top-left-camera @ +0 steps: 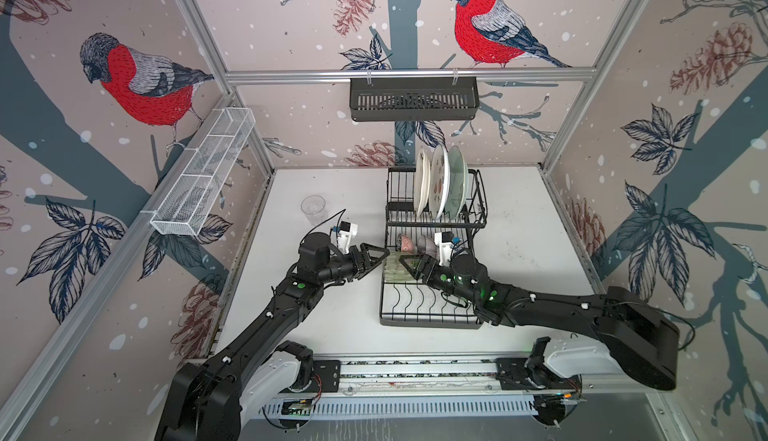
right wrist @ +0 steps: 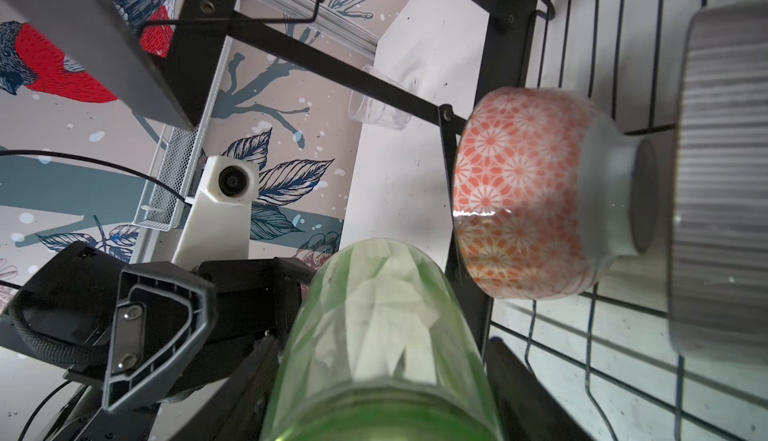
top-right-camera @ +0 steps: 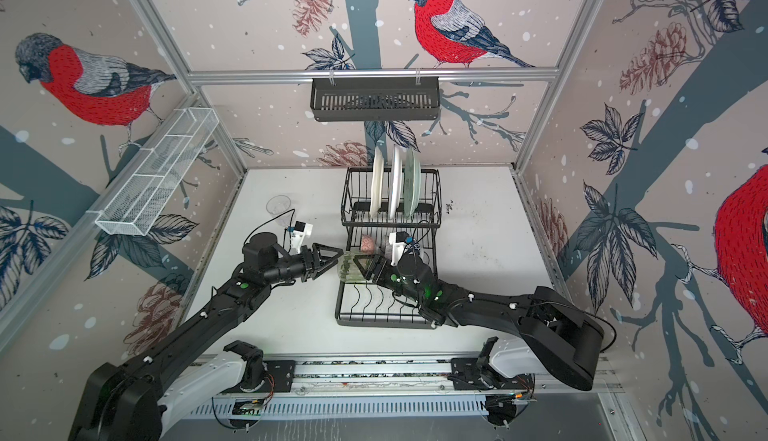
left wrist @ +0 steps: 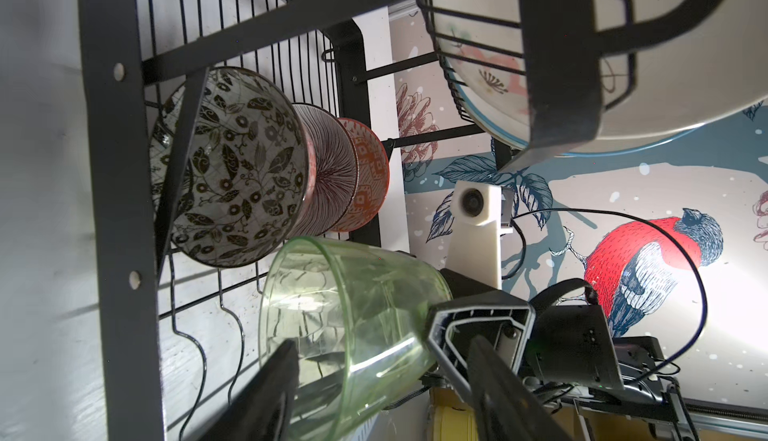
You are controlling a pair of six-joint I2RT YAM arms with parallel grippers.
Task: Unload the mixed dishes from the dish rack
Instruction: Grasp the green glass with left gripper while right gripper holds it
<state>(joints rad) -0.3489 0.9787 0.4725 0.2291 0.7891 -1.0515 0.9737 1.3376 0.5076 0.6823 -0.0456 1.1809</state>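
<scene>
The green tumbler lies on its side above the flat tray of the dish rack, with my right gripper shut on its base end. My left gripper is open, its fingers on either side of the tumbler's open rim; a gap shows on one side. Three patterned bowls stand on edge behind it. Upright in the raised slots are the white plate, the watermelon plate and the pale green plate. A clear tumbler stands on the table, left of the rack.
A black slotted basket hangs on the back wall above the rack. A long white mesh basket hangs on the left wall. The white table extends to the right of the rack. Both arms meet over the rack's left edge.
</scene>
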